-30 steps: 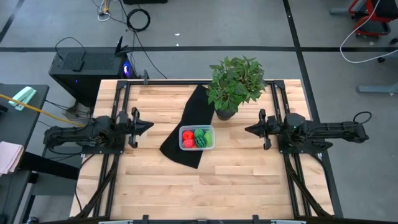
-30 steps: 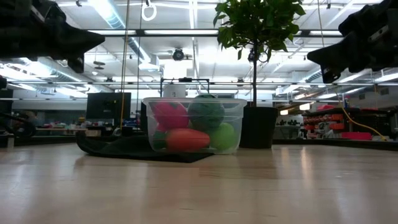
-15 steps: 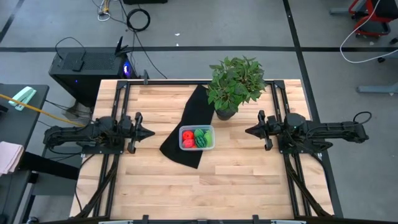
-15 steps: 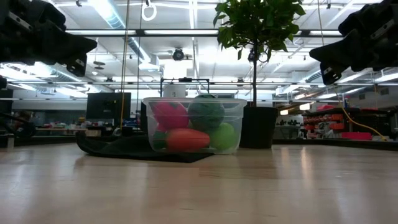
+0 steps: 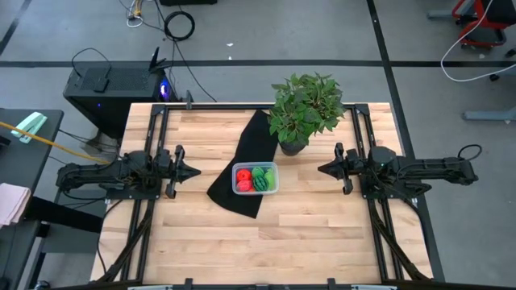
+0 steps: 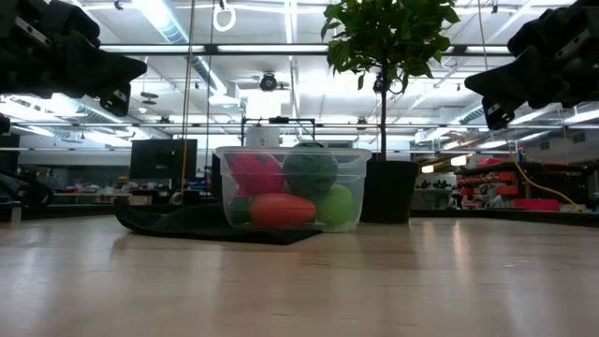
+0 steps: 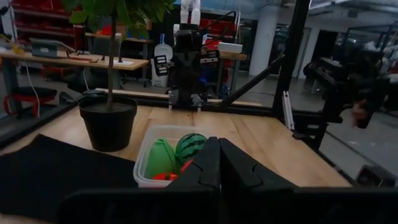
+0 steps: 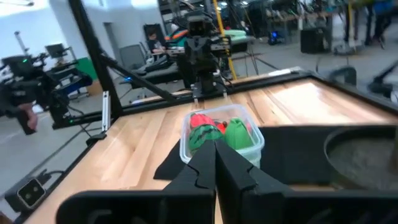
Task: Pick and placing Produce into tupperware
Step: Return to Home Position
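The clear tupperware (image 5: 255, 190) stands with its bottom on the black cloth (image 5: 242, 157) near the table's middle. Inside it lie the produce pieces: red ones (image 5: 244, 179), a bright green one (image 5: 259, 171) and the dark green striped ball (image 5: 263, 184). The low view shows a red piece (image 6: 281, 209), the striped ball (image 6: 310, 167) and a green piece (image 6: 335, 204) through its wall. My left gripper (image 5: 198, 171) hovers shut to the box's left, pointing at it. My right gripper (image 5: 320, 169) hovers shut to its right. Both are raised above the table (image 6: 140, 67) (image 6: 471, 84).
A leafy potted plant (image 5: 305, 109) stands just beyond the box toward the far edge, its dark pot (image 6: 388, 190) close behind the box. The black cloth runs slantwise from the far side to the near side. Bare wood lies along the near edge (image 5: 266, 250).
My left gripper has shifted a little toward the table's near edge and stayed shut; over the last half second it has held still. The box and the produce have not moved.
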`<action>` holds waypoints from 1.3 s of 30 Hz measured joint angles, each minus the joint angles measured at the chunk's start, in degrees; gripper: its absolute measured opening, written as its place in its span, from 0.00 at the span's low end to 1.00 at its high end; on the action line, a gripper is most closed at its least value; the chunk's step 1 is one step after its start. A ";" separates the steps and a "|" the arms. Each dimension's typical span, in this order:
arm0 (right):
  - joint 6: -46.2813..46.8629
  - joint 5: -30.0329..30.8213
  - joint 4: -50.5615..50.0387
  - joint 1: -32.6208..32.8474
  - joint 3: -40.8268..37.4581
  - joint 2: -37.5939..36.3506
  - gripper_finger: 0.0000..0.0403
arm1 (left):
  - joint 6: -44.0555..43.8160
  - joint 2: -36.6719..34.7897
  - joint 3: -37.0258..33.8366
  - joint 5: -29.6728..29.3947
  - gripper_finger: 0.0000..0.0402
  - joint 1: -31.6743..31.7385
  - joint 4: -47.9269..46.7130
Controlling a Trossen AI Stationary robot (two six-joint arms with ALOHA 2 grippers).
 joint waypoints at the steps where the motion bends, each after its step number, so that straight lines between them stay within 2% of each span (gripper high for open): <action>1: 1.16 0.48 -0.40 -0.01 0.00 0.00 0.01 | -0.81 0.00 0.00 -0.01 0.01 0.00 -0.01; 6: 6.98 0.76 -1.89 -0.01 0.00 0.00 0.03 | -3.80 0.00 0.00 -0.01 0.06 0.00 -0.01; 15: 6.73 0.81 -1.88 -0.01 0.00 0.00 0.03 | -3.79 0.00 0.00 0.01 0.15 0.00 -0.01; 39: 6.60 0.83 -1.85 -0.01 0.00 0.00 0.03 | -3.77 0.00 0.00 0.01 0.15 0.00 -0.01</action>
